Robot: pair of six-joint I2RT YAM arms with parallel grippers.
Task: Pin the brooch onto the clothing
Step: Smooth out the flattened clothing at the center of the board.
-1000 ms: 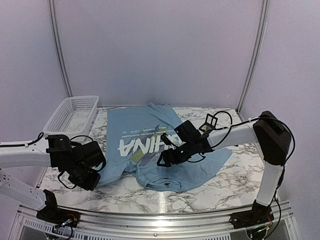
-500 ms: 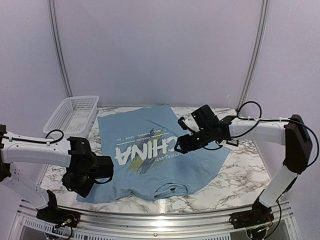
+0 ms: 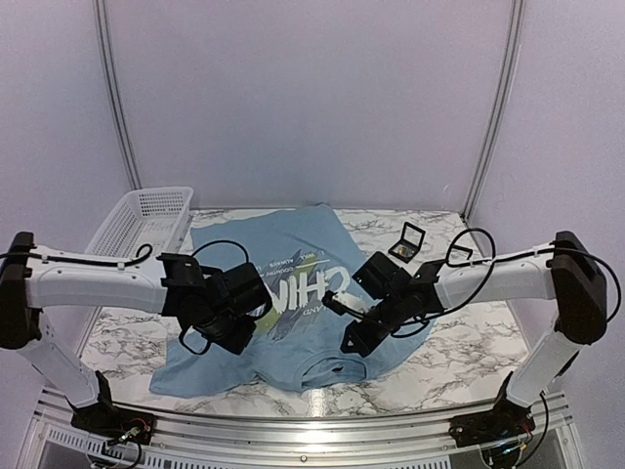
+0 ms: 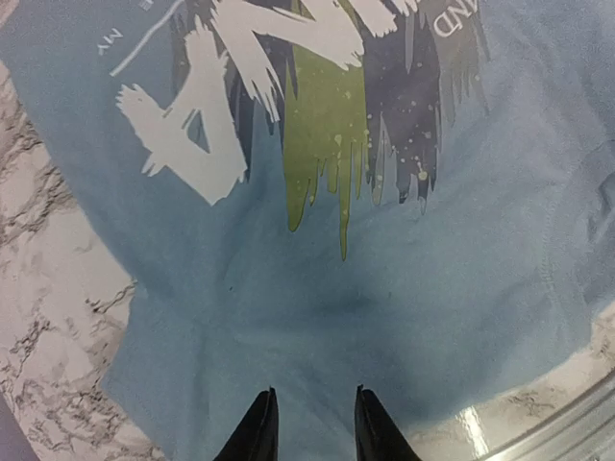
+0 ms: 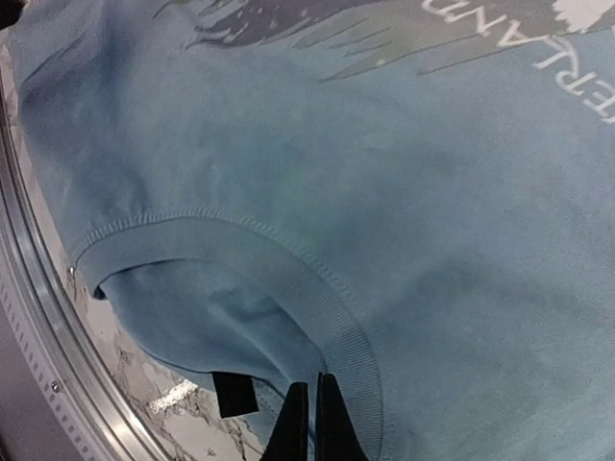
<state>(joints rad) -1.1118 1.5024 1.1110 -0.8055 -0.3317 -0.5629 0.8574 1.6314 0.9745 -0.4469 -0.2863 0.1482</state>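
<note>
The clothing is a light blue T-shirt lying flat on the marble table, its collar toward the near edge. My left gripper hovers over the shirt's left side. In the left wrist view it is open over plain blue cloth, nothing between its fingers. My right gripper is at the collar. In the right wrist view it is shut, with its tips at the ribbed collar band; I cannot tell whether cloth is pinched. The brooch is out of view.
A white mesh basket stands at the back left. A small open black case lies on the marble right of the shirt. The metal rail runs along the table's near edge, close to the collar and its black label.
The left arm swung right from the table's left side to over the shirt and its jaws opened. The right gripper came down from the lettering to the collar and shut.
</note>
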